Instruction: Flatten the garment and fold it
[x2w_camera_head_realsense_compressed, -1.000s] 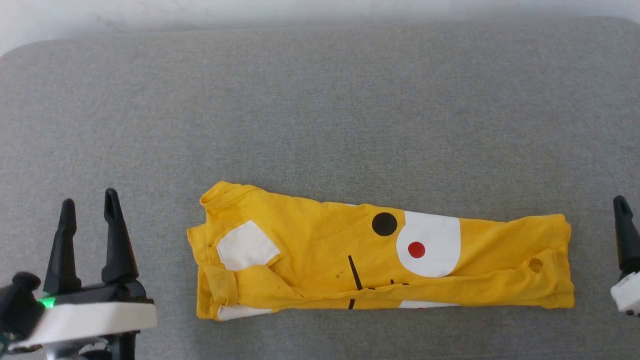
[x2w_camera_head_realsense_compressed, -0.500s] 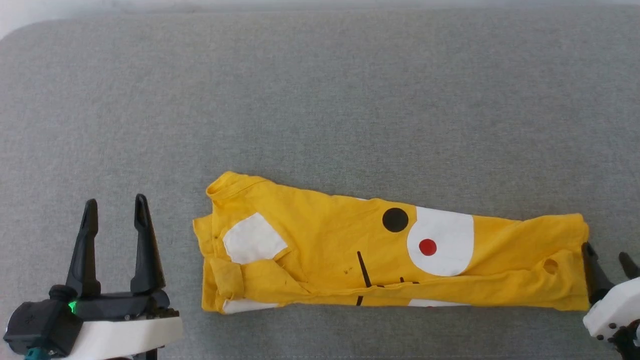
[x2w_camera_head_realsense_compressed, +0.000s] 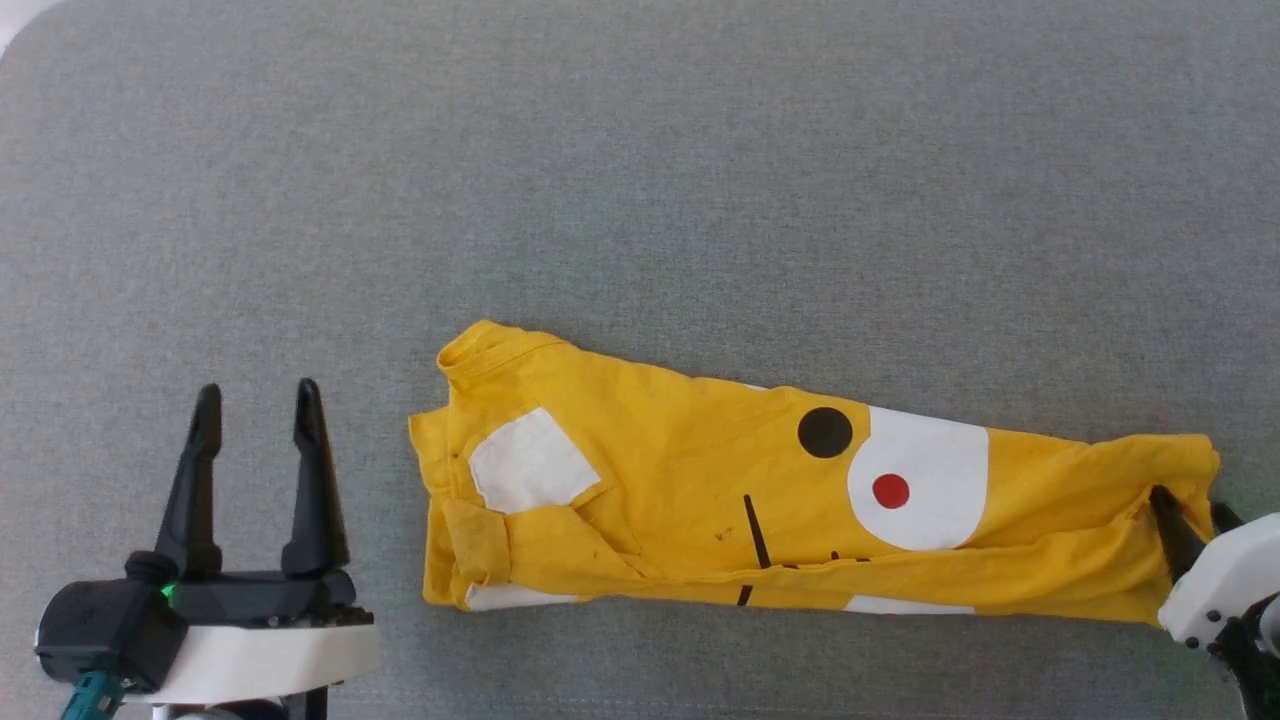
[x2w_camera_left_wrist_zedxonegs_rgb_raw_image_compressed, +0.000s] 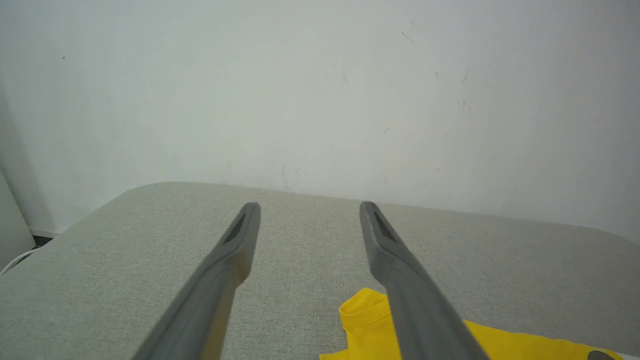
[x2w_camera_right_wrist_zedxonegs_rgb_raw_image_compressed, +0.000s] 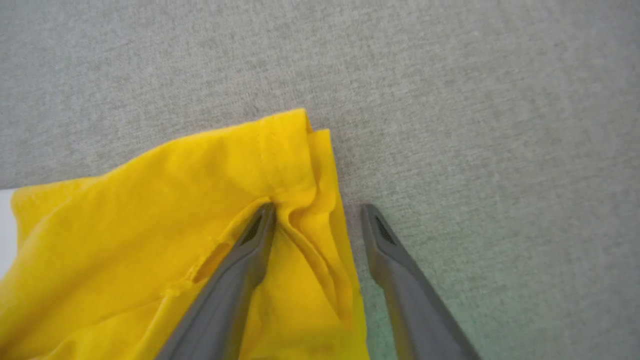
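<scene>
Garment (x2w_camera_head_realsense_compressed: 700, 500) laid as a long wrinkled strip on grey counter (x2w_camera_head_realsense_compressed: 640, 200), collar end toward the left. Left gripper (x2w_camera_head_realsense_compressed: 258, 390) held beside the collar end, fingers wide apart, nothing held. Right gripper (x2w_camera_right_wrist_zedxonegs_rgb_raw_image_compressed: 317, 207) fingers spread astride the hem: one set on cloth, one on counter, nothing clamped.

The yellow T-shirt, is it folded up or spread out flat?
Folded. The wrinkly bright yellow cotton T-shirt lies as a long narrow strip, its near edge doubled over the white patches and black lines.
</scene>
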